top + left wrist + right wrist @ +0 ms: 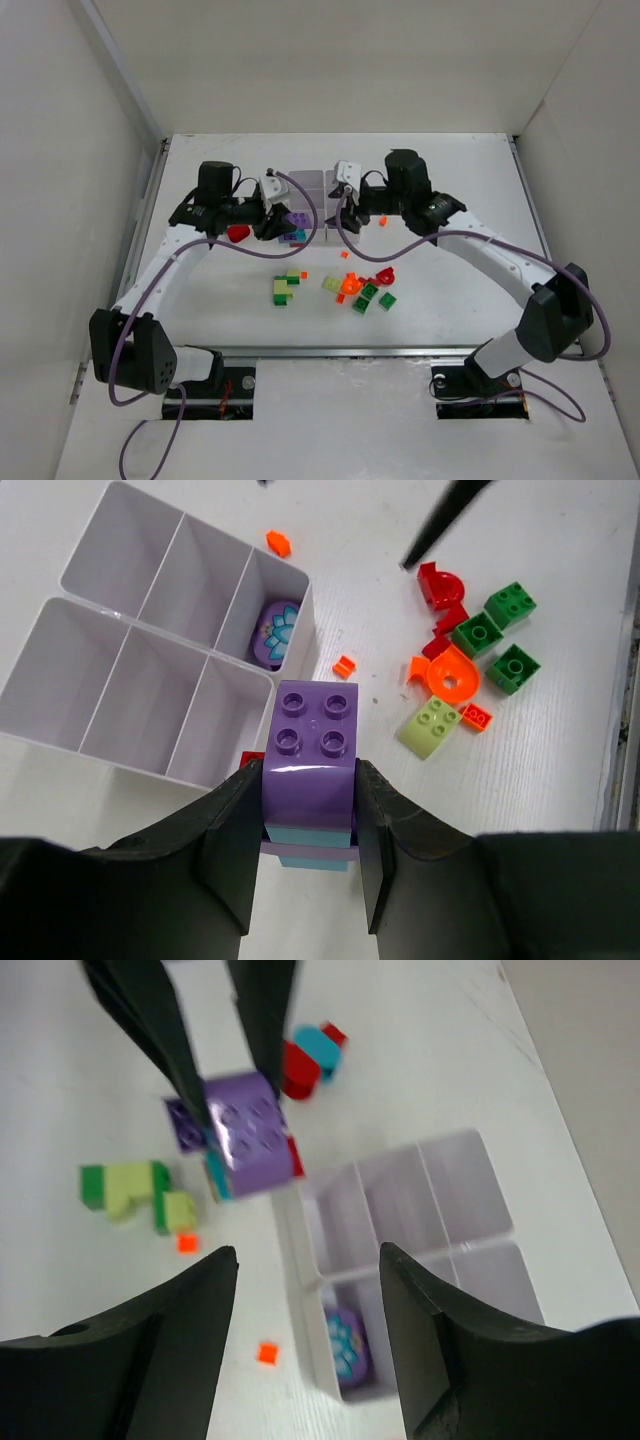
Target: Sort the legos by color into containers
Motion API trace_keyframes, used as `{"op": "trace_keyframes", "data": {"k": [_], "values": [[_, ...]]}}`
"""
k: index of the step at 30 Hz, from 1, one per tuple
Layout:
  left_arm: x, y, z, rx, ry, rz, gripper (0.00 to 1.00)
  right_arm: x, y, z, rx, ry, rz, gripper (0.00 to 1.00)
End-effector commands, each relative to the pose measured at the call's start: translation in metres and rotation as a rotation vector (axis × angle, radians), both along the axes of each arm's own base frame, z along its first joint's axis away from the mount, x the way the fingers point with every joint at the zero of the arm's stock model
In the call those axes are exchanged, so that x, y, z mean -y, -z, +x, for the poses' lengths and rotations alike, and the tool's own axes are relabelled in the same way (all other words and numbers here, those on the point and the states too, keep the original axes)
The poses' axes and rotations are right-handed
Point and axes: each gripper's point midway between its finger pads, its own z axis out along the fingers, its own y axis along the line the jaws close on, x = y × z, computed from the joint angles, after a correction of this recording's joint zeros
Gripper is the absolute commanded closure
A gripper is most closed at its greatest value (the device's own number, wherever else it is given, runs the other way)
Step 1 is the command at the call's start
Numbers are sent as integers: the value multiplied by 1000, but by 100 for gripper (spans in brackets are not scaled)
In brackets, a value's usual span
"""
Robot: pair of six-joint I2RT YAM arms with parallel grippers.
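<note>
While both arms are reaching inward from the near edge in the overhead view, the white table point(220, 330) is lying under even light. Plain white walls point(60, 150) are closing it in on three sides, and a metal rail point(330, 351) is running along its near edge. The left gripper point(284, 222) is holding a purple brick point(297, 219) just beside the white organiser box point(312, 185), and the right gripper point(349, 212) is hanging at the box's other side. The loose bricks point(362, 290), red, orange and green, are lying clustered on the near side of the box, with a green and yellow-green group point(284, 290) to their left.

In the left wrist view, the left gripper point(308, 780) is clamping the purple brick point(315, 735) by its sides, studs showing, with a teal piece point(305, 835) sticking to its underside. The organiser box point(150, 705) is showing six compartments, and a flower-printed purple piece point(275, 635) is sitting in the corner one nearest the loose bricks point(465, 655).

In the right wrist view, the right gripper point(305, 1260) is hanging over the organiser box point(440, 1190) with its fingers spread wide, gripping nothing. The flower-printed purple piece point(348, 1348) is resting in the nearest corner compartment. The purple brick point(250, 1140), slightly blurred, is being pinched between dark fingers point(140, 1020) beside the box.
</note>
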Motion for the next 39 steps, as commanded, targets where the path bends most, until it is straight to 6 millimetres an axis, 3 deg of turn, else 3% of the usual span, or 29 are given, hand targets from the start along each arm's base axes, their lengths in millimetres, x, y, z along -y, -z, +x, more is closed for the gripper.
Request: {"op": "trace_keyframes", "data": {"k": [1,3,4,7,11,22,27,31,32,35,39], "values": [[11,-48,-6,128,81,-87,100,-35,-5,-34,-66,-189,94,36],[10,-45,-8,131,92,-73,100,-43,-10,-39,-78,-230,108,36],[9,-49,-6,170,106,-62,100,-46,-21,-40,-59,-248,125,36],[13,-54,-10,182,130,-64,100,-55,-23,-44,-69,-298,135,36],[15,-62,-16,206,166,-83,100,-61,-21,-36,-72,-298,134,36],[17,-56,-26,205,203,-71,100,-65,-14,-15,-63,-195,109,36],[17,-55,-28,194,209,-76,100,-69,-15,-14,-67,-217,116,36],[18,-56,-30,193,217,-83,100,-75,-8,-22,-100,-257,116,53],[18,-56,-30,193,217,-83,100,-76,-13,-24,-104,-265,126,63],[19,-59,-28,202,214,-88,100,-78,-10,-28,-127,-287,130,67],[19,-58,-27,193,206,-95,100,-81,-10,-33,-130,-305,131,85]]}}
